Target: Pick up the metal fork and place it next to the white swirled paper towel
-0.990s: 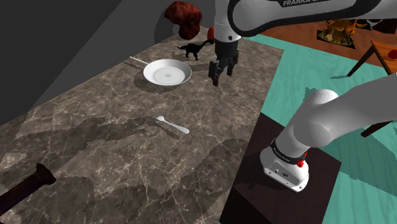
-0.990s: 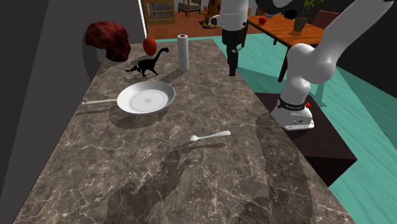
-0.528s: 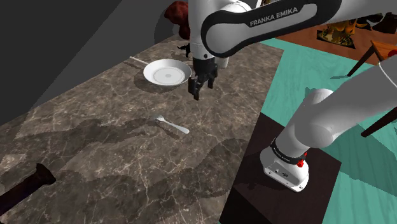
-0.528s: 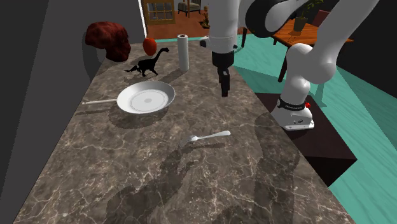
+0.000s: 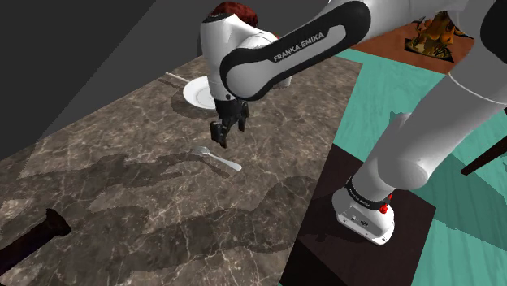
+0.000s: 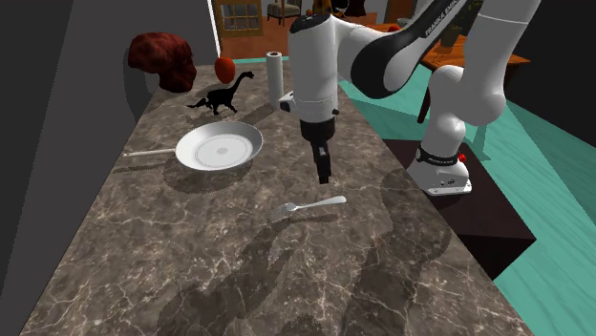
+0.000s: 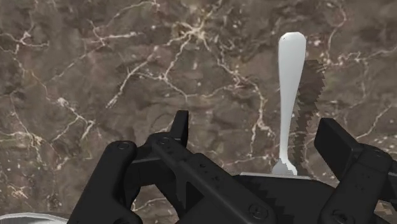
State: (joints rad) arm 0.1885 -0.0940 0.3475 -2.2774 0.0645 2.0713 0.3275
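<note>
The pale metal fork [image 5: 218,158] [image 6: 310,204] lies flat on the dark marble counter [image 5: 122,187]. My gripper [image 5: 219,136] [image 6: 323,173] hangs just above it, pointing down, a short way over the counter. In the wrist view the fork [image 7: 291,95] lies on the marble between the fingertips, closer to one black finger [image 7: 337,143] than to the other; the gripper [image 7: 257,137] is open and holds nothing. The white paper towel roll [image 6: 275,78] stands upright at the counter's far end, well beyond the gripper.
A white pan [image 6: 222,148] [image 5: 197,94] with a thin handle sits between the fork and the roll. A black dinosaur figure [image 6: 223,95], an orange ball [image 6: 224,68] and a dark red lump [image 6: 164,59] crowd the far end. A dark object [image 5: 32,236] lies at the near corner.
The arm has swung from the counter's far edge toward the fork and come down; the gripper now hangs right over it. The fork has stayed put.
</note>
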